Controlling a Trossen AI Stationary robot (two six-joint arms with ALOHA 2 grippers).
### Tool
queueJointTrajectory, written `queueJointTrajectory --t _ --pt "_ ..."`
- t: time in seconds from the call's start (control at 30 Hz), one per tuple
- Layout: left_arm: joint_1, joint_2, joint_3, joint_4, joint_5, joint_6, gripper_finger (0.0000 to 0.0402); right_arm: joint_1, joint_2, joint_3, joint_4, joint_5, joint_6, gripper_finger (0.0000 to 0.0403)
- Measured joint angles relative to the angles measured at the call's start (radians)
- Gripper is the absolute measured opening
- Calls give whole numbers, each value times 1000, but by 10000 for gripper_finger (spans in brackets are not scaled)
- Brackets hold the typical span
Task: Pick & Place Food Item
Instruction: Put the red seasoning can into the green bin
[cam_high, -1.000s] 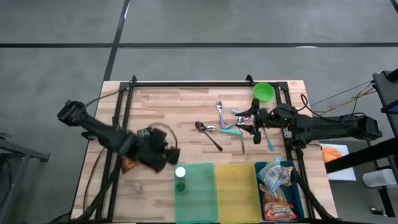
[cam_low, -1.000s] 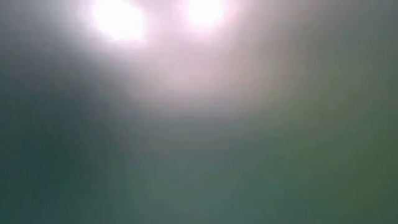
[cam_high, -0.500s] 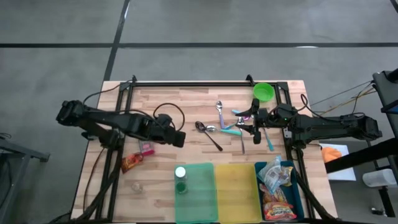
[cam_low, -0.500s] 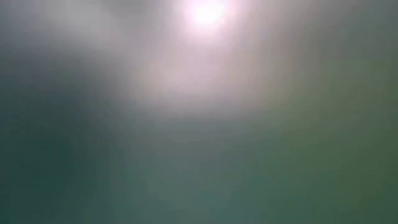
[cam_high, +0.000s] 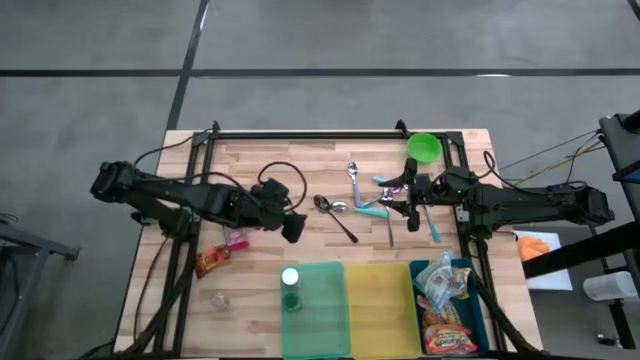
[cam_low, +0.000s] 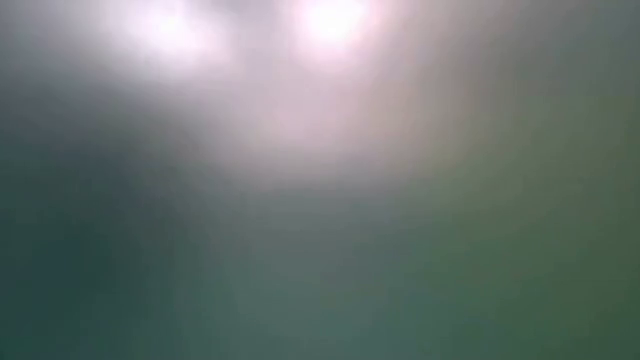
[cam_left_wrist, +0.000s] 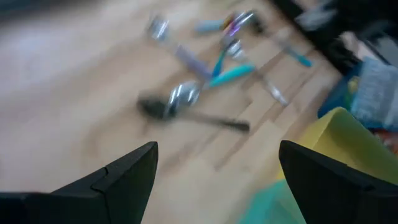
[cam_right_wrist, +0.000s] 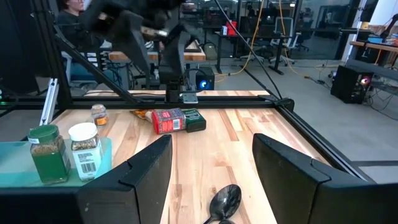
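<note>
Wooden planks make up the desk (cam_high: 300, 170) in the high view. The left hand (cam_high: 292, 226) hangs over its middle with nothing in it, near a black ladle (cam_high: 335, 216) and apart from the food items behind it: a red snack packet (cam_high: 237, 239) just beside the arm and an orange packet (cam_high: 209, 262) nearer the desk's front left edge. Along the front edge stand a green bin (cam_high: 322, 310) with two jars (cam_high: 290, 288) at its left end, a yellow bin (cam_high: 378, 308), and a blue bin (cam_high: 448, 305) full of snack bags. The right hand (cam_high: 405, 195) rests over a scatter of spoons (cam_high: 352, 175) and coloured cutlery, with a green bowl (cam_high: 424, 148) behind it.

Low view: only a grey-green blur with bright glare, nothing to tell.

Left wrist view: the left hand's two dark fingers (cam_left_wrist: 124, 174) stand wide apart and empty above the desk; the ladle (cam_left_wrist: 186, 109) and cutlery lie ahead, blurred, and the yellow bin's corner (cam_left_wrist: 339, 134) shows to one side.

Right wrist view: the right hand's fingers (cam_right_wrist: 146, 174) are spread and hold nothing. A spoon bowl (cam_right_wrist: 225, 200) lies between them. Across the desk sit the red snack packet (cam_right_wrist: 168, 120) touching a dark green packet (cam_right_wrist: 194, 120), the orange packet (cam_right_wrist: 142, 114), and the two jars (cam_right_wrist: 65, 152), with the left arm (cam_right_wrist: 149, 37) above them.
</note>
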Motion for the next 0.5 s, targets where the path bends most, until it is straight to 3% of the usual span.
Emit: queueJointTrajectory --t 0.13,0.23,0.5 --pt "-9 0 -45 165 -78 277 338 0 0 0 0 0 0 221" --pt "-9 -9 -82 250 -138 289 338 0 0 0 0 0 0 221" --pt "-9 -73 -191 359 -113 353 338 0 0 0 0 0 0 221"
